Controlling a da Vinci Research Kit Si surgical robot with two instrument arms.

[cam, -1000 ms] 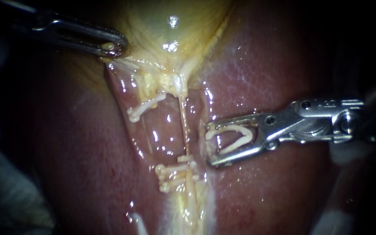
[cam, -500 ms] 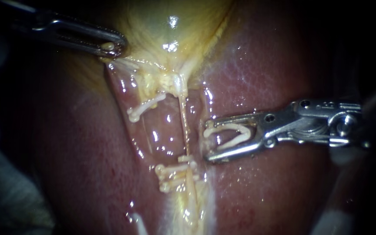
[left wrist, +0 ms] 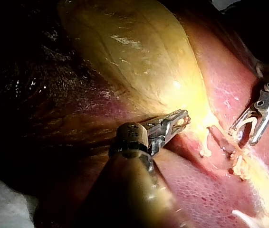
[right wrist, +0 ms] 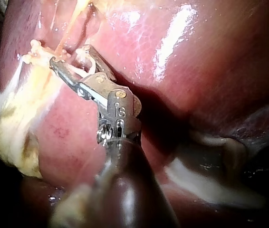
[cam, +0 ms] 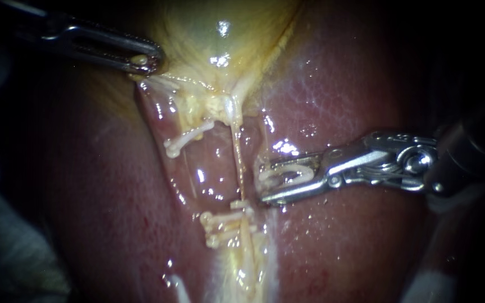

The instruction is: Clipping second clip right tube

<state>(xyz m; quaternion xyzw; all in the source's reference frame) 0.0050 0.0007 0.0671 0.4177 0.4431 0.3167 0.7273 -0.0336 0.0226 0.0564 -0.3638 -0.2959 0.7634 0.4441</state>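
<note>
My right instrument (cam: 268, 182) comes in from the right, its jaws open, holding a white clip (cam: 284, 175) that is still open between them. The jaw tips press into a pale wet fold just right of a thin pale tube (cam: 237, 163) that runs down from the gallbladder (cam: 214, 33). No tube lies inside the clip. One white clip (cam: 183, 140) sits to the left, and a cluster of clips (cam: 223, 224) sits lower on the tube. My left instrument (cam: 144, 62) is shut on the gallbladder's edge and holds it taut. The same grips show for the left instrument (left wrist: 179, 118) and the right instrument (right wrist: 68, 64).
Glistening red liver (cam: 338, 95) lies on both sides of the tube. Yellow-white fatty tissue (cam: 245, 269) runs below the clip cluster. White gauze (left wrist: 1, 204) lies beside my left instrument's shaft.
My right instrument has turned, so its open jaws and the clip look narrower. Its tips have edged left toward the thin tube. The left instrument has not moved.
</note>
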